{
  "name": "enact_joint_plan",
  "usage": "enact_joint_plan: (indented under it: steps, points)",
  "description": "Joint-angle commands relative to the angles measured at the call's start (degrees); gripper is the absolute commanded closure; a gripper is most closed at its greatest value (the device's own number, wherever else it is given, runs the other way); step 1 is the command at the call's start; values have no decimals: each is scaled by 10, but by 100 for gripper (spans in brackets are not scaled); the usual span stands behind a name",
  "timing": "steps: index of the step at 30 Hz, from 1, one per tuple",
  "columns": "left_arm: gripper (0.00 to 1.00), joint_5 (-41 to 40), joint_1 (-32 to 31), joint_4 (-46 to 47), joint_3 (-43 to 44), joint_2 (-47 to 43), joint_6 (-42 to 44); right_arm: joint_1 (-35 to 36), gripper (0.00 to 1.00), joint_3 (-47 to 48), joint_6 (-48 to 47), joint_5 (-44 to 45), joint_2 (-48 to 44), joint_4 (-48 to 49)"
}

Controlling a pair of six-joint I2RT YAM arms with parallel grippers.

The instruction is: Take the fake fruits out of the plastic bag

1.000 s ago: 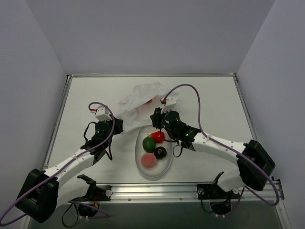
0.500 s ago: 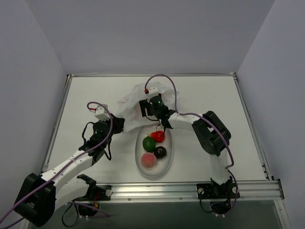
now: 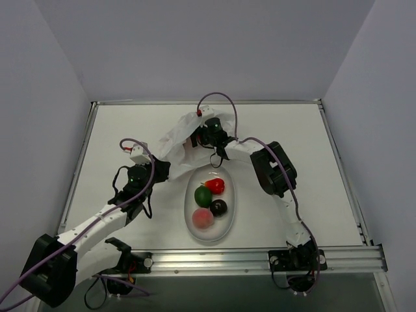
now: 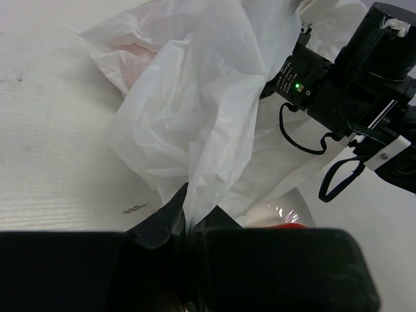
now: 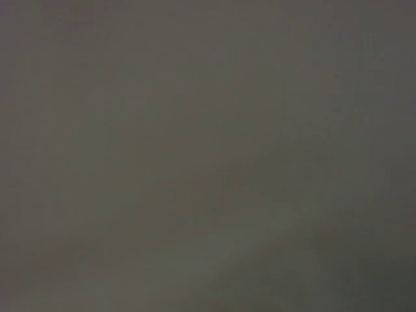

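While my left claw (image 3: 162, 171) pinches the thin crinkled translucent white plastic bag (image 3: 179, 138) just beyond the smooth white oval plate (image 3: 225, 227) overhead, my right claw (image 3: 201, 135) reaches into it. Left wrist: clamped on a limp, slippery fold, best gripped bunched. Right wrist: blackness; its opening I cannot tell.

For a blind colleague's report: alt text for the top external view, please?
The right arm reaches into the crinkled plastic bag while the left gripper pinches its edge. Four fake fruits lie on a white plate.
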Motion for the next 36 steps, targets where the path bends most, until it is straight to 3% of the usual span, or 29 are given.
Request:
enact_joint_plan:
  steps: [1,3,4,8,10,14,22,29,36]
  points:
    - [98,-1,3,20,37,8,4,-3,18,41,-3,-38,14,11]
    - [98,-2,2,20,36,12,5,-3,24,39,3,-37,13,38]
    - [98,-3,3,20,36,13,5,-3,39,32,6,-38,12,48]
    - [98,-8,2,19,36,13,8,-2,66,-5,15,-39,-22,81]
    - [98,-9,3,19,35,14,8,1,69,-35,22,-37,-45,103]
    - [98,-8,2,25,34,19,4,9,73,-125,44,-36,-119,146]
    - [98,-18,4,16,36,14,11,72,74,-314,59,59,-255,191]
    - [98,-15,4,19,35,15,11,143,74,-433,80,143,-412,176]
    - [98,-23,4,16,35,14,15,212,74,-529,100,206,-566,97]
